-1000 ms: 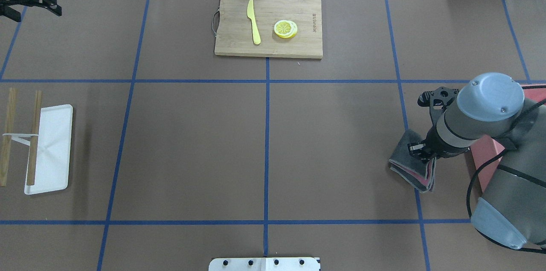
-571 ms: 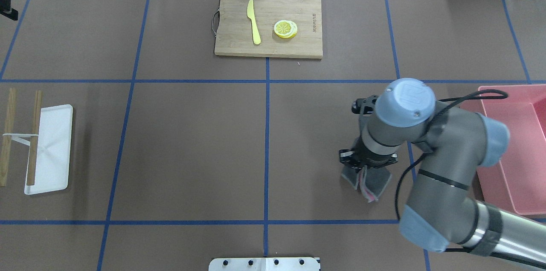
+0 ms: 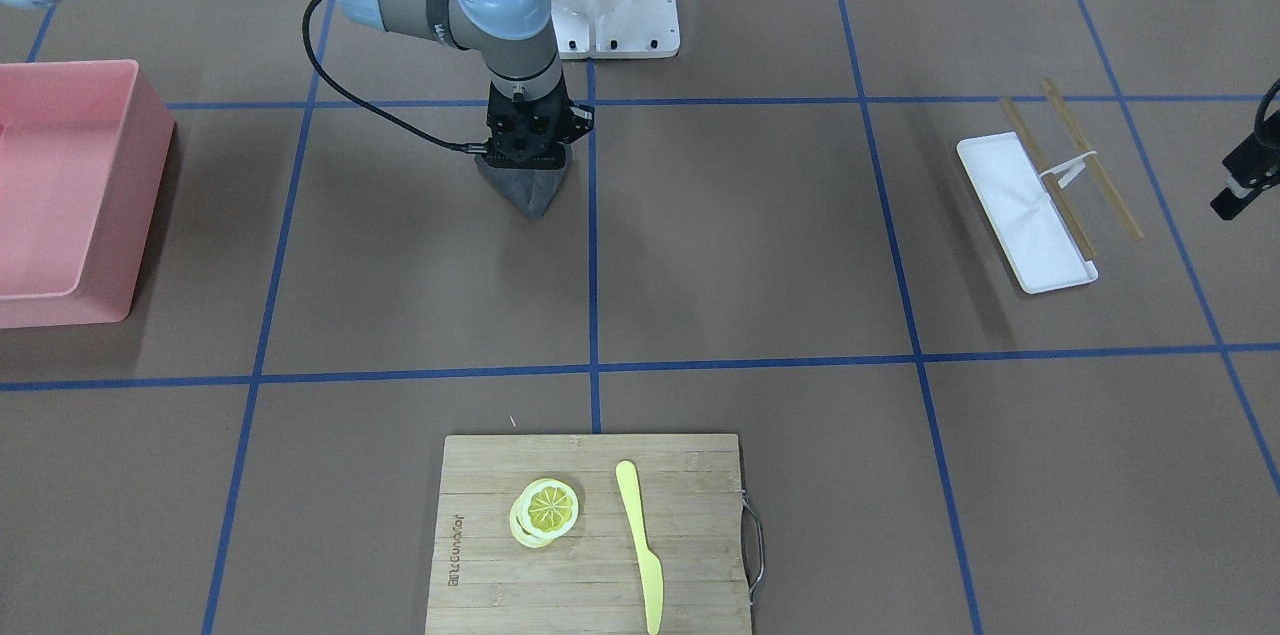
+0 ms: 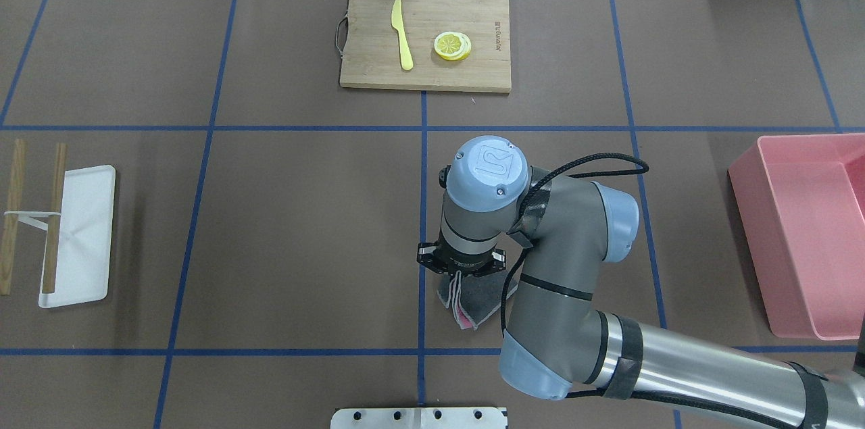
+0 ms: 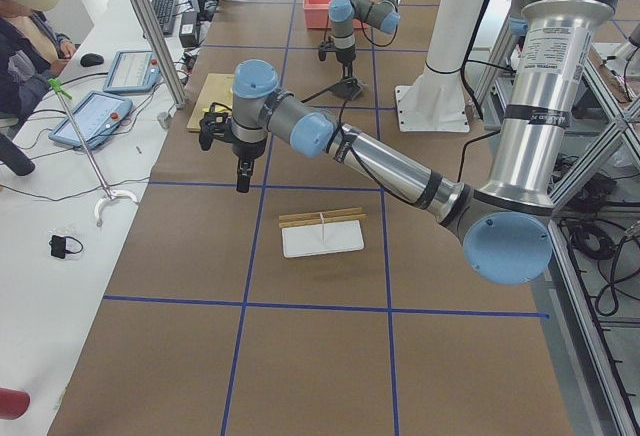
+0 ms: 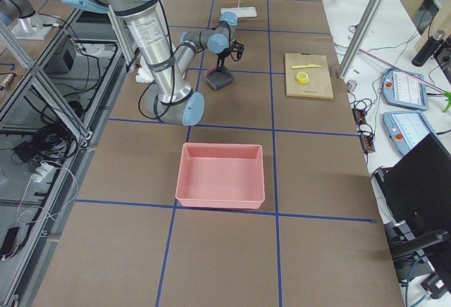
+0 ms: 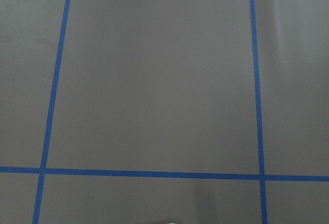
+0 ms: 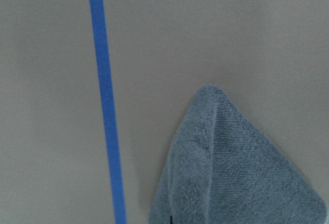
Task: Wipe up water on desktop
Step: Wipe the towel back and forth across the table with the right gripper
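On the robot's side of the cutting board (image 4: pixel 424 37), well apart from it and roughly in line with the lemon slices (image 4: pixel 452 46) lying on it, the right pincer (image 4: pixel 461 275) is pointing straight down and pinching a folded grey cloth (image 4: pixel 473 304) by its upper edge. The cloth is hanging below the pincer in a point, and the brown desk (image 4: pixel 304 233) is lying directly beneath it. The lowest corner seems to be touching the desk, though the views are not settling that. A blue tape line (image 8: pixel 105 100), the one running toward the robot from the board's near edge, is passing just beside the cloth.

The left pincer (image 5: pixel 242 168) is hovering above the desk far to the robot's left of the board. Whether it is spread or pressed together I cannot tell.

Against 0.6 s ago, the right arm is standing further to the robot's left: the cloth was then out beyond the board's right end and is now within the board's width. A second ago it was beside the pink bin (image 4: pixel 804 233).
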Controlling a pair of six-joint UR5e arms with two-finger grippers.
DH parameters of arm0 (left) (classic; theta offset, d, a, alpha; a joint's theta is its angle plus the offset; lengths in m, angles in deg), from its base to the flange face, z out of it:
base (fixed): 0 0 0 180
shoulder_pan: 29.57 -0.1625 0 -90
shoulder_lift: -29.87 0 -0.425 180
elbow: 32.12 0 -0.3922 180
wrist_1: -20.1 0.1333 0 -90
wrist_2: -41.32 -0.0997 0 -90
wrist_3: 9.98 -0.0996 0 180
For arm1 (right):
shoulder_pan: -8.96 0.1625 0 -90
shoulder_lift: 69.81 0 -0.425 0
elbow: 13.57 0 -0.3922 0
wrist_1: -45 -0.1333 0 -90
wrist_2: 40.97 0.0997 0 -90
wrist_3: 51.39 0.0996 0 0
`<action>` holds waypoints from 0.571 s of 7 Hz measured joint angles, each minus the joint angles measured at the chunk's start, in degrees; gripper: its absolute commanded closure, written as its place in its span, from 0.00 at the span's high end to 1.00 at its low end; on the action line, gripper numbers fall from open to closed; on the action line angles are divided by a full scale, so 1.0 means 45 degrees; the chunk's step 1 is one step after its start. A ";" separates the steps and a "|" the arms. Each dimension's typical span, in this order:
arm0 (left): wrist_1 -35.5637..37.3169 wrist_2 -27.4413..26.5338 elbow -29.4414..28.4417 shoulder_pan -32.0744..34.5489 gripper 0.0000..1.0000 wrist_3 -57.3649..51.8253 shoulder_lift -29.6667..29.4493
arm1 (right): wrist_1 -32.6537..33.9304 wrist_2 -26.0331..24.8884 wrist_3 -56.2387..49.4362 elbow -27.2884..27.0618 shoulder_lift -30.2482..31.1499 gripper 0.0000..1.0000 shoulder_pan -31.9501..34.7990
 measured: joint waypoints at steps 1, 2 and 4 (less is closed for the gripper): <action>-0.0004 0.0034 0.0062 0.0078 0.97 -0.0029 0.0125 | -0.0303 0.0250 -0.0441 -0.0681 0.1304 0.00 0.0485; -0.0001 0.0067 0.0085 0.0135 0.97 -0.0042 0.0176 | -0.0383 0.0487 -0.1642 -0.1868 0.3240 0.00 0.1140; 0.0009 0.0133 0.0153 0.0174 0.97 -0.0048 0.0203 | -0.0399 0.0929 -0.4138 -0.3516 0.6310 0.00 0.2377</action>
